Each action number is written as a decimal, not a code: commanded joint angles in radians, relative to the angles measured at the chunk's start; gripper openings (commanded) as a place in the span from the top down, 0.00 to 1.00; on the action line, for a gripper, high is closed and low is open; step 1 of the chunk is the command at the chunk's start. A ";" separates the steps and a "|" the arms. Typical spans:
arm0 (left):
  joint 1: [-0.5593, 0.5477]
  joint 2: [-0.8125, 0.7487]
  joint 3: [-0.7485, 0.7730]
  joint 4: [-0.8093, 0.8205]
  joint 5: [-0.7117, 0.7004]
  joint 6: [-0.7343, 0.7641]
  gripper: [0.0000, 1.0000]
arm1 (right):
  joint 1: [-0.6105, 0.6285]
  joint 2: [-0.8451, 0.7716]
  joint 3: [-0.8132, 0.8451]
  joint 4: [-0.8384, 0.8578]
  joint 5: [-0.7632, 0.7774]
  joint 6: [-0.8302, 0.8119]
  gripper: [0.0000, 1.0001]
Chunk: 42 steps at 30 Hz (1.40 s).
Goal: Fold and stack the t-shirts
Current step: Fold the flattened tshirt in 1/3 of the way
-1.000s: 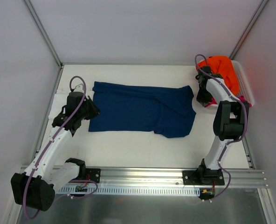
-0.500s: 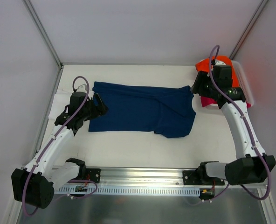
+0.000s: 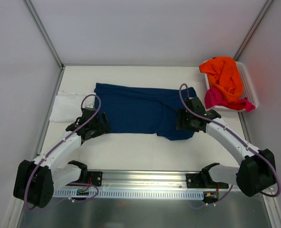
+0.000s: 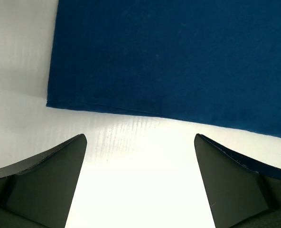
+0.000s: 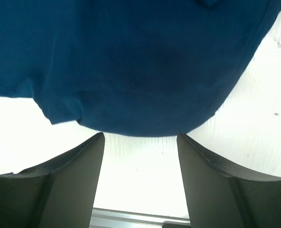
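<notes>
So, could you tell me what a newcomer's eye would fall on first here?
The navy blue t-shirt lies spread across the middle of the table, with the left gripper and right gripper both open and empty at its near edge. At the far right, a bright orange shirt is heaped over a magenta-pink shirt in the white basket.

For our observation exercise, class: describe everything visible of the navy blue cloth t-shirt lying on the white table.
The navy blue cloth t-shirt lies flat on the white table, spread sideways and partly folded: a diagonal overlap crosses its right half, and a small flap juts out at the near right corner. The fabric looks soft, plain and matte, with shallow creases. Its near left hem runs straight. The left gripper and the right gripper hang open at that near edge, neither gripping it.
</notes>
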 commanded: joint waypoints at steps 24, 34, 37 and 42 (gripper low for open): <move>-0.011 0.154 0.027 0.020 -0.101 -0.049 0.01 | 0.203 -0.053 -0.278 0.054 0.217 0.262 0.37; -0.011 0.172 0.038 0.018 -0.102 -0.038 0.01 | 0.208 0.092 -0.261 0.167 0.261 0.275 0.47; -0.011 0.171 0.038 0.018 -0.104 -0.038 0.01 | 0.211 0.131 -0.252 0.206 0.261 0.272 0.48; -0.010 0.180 0.042 0.018 -0.099 -0.035 0.01 | 0.209 0.149 -0.228 0.214 0.297 0.259 0.49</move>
